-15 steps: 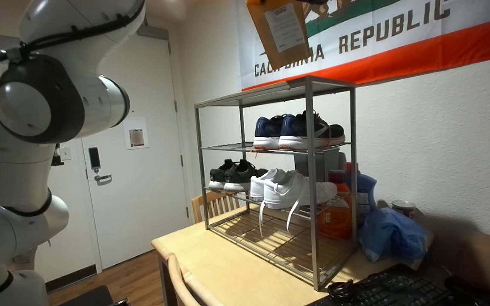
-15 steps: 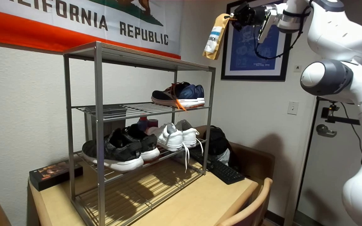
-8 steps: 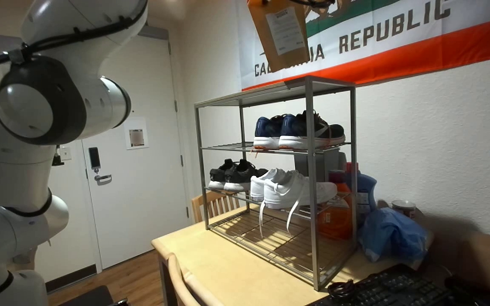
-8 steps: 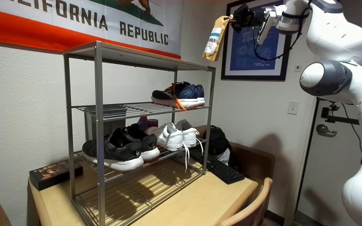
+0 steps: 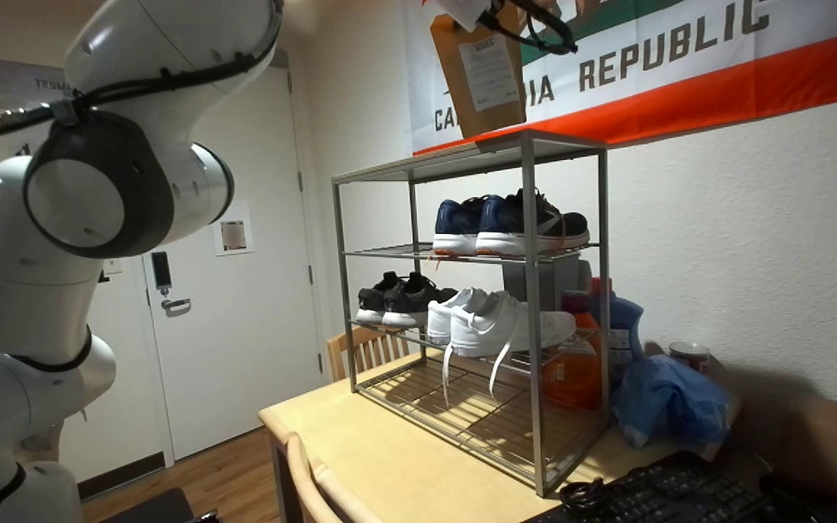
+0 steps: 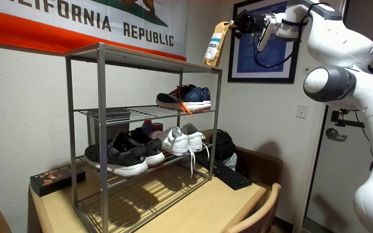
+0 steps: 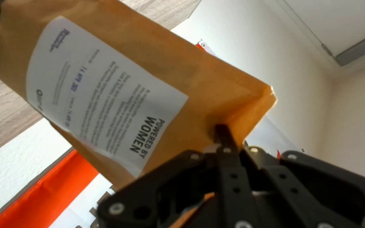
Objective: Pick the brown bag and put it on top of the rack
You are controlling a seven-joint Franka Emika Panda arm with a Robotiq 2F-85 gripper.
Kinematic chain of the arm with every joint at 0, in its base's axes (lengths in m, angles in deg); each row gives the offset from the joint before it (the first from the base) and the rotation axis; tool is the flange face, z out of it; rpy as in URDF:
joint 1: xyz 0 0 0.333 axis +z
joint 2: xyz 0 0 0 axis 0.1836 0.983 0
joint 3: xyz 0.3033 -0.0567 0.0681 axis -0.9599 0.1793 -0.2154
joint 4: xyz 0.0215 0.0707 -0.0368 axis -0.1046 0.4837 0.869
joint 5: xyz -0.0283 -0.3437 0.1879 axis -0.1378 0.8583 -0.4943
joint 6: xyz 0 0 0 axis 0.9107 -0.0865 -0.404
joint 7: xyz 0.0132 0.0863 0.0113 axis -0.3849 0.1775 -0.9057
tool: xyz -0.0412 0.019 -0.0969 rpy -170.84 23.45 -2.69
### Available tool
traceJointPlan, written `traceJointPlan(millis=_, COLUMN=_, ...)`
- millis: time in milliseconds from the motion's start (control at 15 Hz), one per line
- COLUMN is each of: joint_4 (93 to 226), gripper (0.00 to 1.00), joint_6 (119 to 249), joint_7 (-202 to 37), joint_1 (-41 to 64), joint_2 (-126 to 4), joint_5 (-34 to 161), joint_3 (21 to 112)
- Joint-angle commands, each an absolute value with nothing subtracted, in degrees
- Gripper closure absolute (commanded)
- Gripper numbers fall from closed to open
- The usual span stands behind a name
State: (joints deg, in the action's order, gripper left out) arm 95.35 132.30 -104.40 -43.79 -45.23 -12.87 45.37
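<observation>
The brown bag (image 6: 215,45), with a white label, hangs nearly upright and slightly tilted over the end of the rack (image 6: 141,54) in an exterior view. It also shows at the top in an exterior view (image 5: 487,76), its bottom near the rack's top board (image 5: 429,157). I cannot tell whether it touches the board. My gripper (image 6: 233,24) is shut on the bag's upper edge. In the wrist view, the gripper fingers (image 7: 233,139) pinch the bag (image 7: 208,88) at its folded top; one finger is partly hidden behind the bag's edge.
Blue shoes (image 5: 498,225), black shoes (image 6: 125,155) and white shoes (image 5: 484,323) sit on the lower shelves. The rack stands on a wooden table (image 5: 360,443) with a keyboard (image 6: 231,176) and a black box (image 6: 57,179). A flag (image 6: 118,22) hangs on the wall behind.
My gripper and the bag have moved lower, bringing the bag's bottom closer to the rack's top. In an exterior view they have also shifted left, toward the rack. The grip has stayed shut.
</observation>
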Motion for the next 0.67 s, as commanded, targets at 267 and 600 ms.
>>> traceJointPlan(millis=267, joint_4=93.85, gripper=0.99, joint_6=141.51, joint_7=-103.53, joint_1=-42.53, joint_2=-44.39, joint_5=-17.9, joint_3=43.61)
traceJointPlan(millis=600, joint_4=94.53, gripper=0.99, joint_6=144.47, joint_7=-103.76, joint_1=-41.25, joint_2=-44.32, joint_5=-17.19, joint_3=43.72)
